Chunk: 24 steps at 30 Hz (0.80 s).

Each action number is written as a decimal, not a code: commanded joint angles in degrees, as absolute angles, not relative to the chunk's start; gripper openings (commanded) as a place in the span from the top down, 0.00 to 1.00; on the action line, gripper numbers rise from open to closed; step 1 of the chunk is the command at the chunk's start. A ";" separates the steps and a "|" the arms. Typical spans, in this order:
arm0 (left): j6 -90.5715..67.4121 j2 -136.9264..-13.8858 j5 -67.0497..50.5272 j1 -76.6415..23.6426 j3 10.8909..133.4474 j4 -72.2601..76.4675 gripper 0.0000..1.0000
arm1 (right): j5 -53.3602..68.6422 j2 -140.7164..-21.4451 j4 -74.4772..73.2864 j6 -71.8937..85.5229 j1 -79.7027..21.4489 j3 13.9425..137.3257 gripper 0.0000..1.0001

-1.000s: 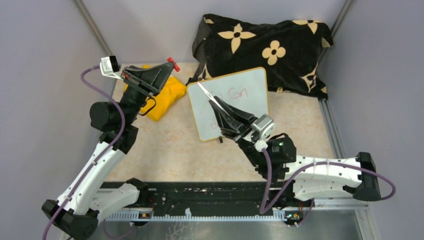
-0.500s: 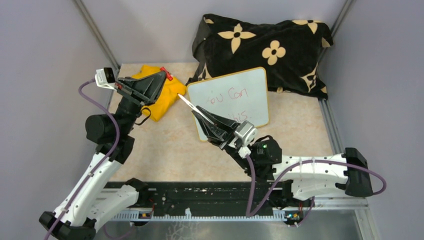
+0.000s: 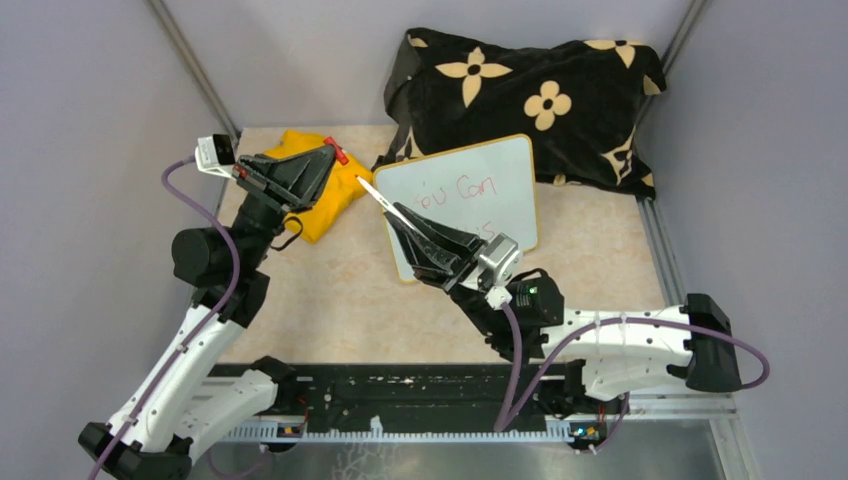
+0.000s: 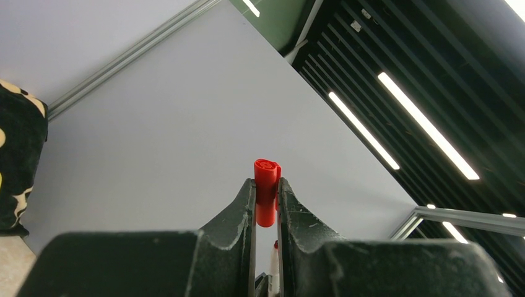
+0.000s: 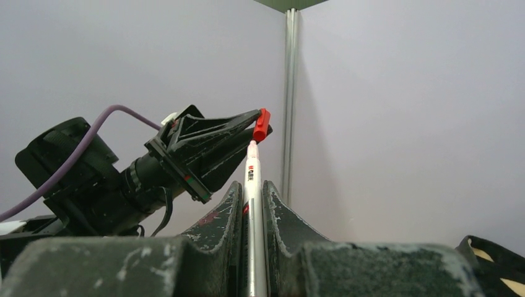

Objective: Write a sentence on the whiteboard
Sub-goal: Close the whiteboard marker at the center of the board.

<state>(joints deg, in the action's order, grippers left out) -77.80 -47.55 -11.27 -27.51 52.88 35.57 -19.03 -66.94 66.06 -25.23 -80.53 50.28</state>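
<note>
Left tool [image 4: 267,190]: cap [image 4: 267,173]; right tool [image 5: 252,185]: marker [image 5: 251,164]

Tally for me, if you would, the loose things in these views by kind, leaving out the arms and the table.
Boards: 1, the whiteboard
Marker parts: 2, the marker and the red cap
Fabric things: 2, the yellow cloth and the black flowered blanket
Total: 5

The whiteboard [image 3: 500,165] looks smooth, the black cloth [image 3: 520,85] plush, matt.
</note>
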 commanded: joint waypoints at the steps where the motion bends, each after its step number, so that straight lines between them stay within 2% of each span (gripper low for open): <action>1: -78.23 -46.91 -13.04 -27.32 53.32 36.20 1.00 | -20.59 -67.71 69.18 -23.72 -81.20 53.83 1.00; 24: -78.00 -46.65 -14.77 -27.28 53.35 36.07 1.00 | -21.82 -68.64 68.73 -23.54 -81.26 54.70 1.00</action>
<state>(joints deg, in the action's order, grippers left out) -77.80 -47.29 -13.30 -27.51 52.88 35.53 -21.19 -68.40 66.70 -24.21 -80.53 51.55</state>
